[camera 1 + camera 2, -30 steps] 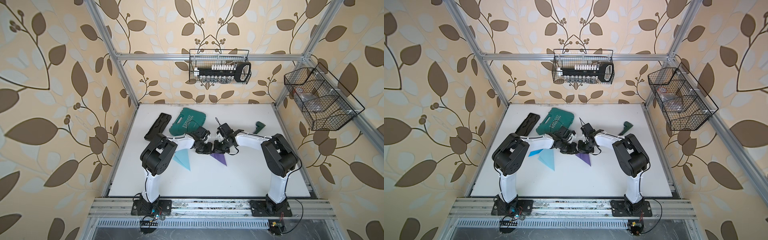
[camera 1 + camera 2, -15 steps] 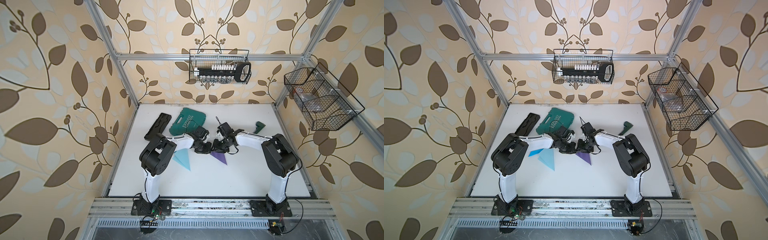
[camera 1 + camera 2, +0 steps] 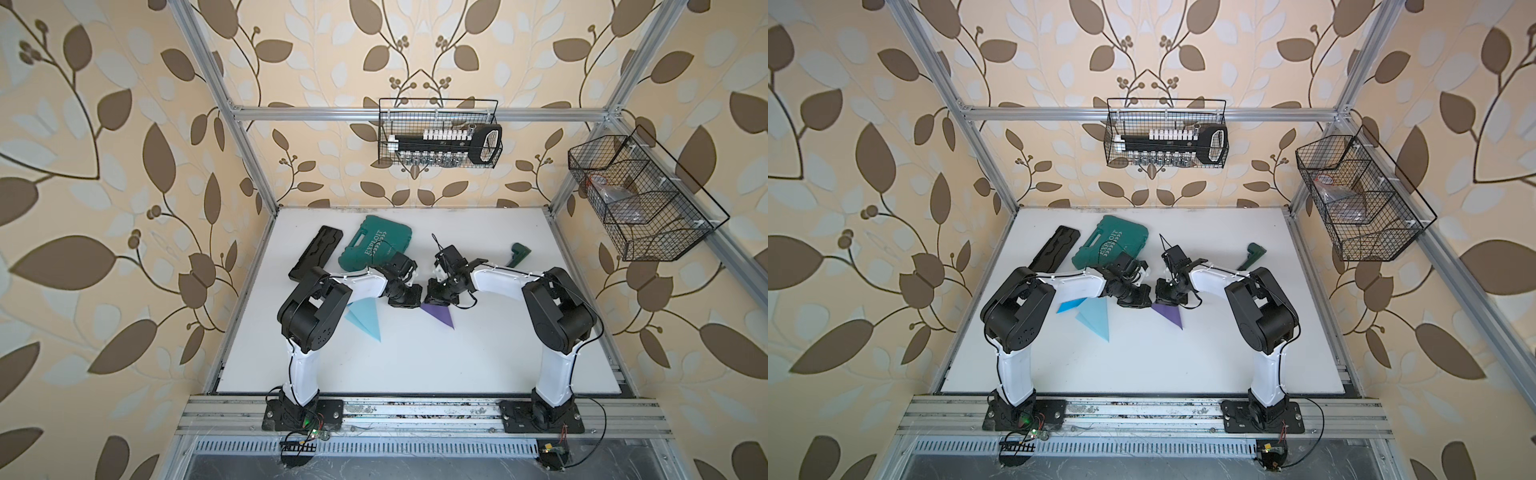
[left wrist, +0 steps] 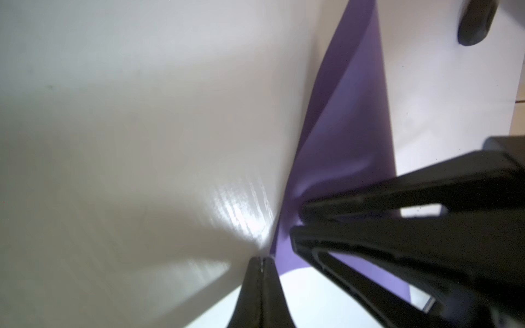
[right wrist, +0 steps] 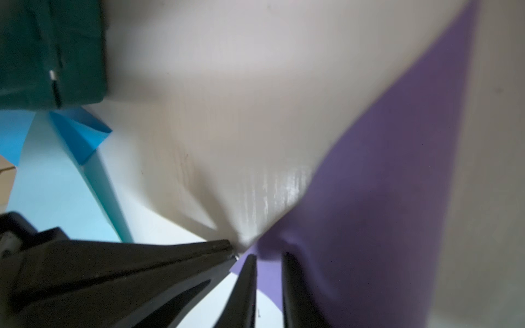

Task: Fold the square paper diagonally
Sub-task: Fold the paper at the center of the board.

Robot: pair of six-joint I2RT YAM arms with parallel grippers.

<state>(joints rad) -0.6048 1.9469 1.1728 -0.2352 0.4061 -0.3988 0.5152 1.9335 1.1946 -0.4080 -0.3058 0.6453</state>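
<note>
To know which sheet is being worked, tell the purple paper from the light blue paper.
The purple paper is dark violet; the light blue paper is pale. The left gripper and right gripper meet at the purple paper's corner; the light blue paper lies apart, untouched. Both show as triangles on the table.

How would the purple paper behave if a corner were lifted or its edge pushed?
Probably floppy: in the left wrist view the purple paper seems to bow up off the table along one edge. Likely very light: both top views show a thin flat triangle. A push might slide it; the table looks glossy.
</note>
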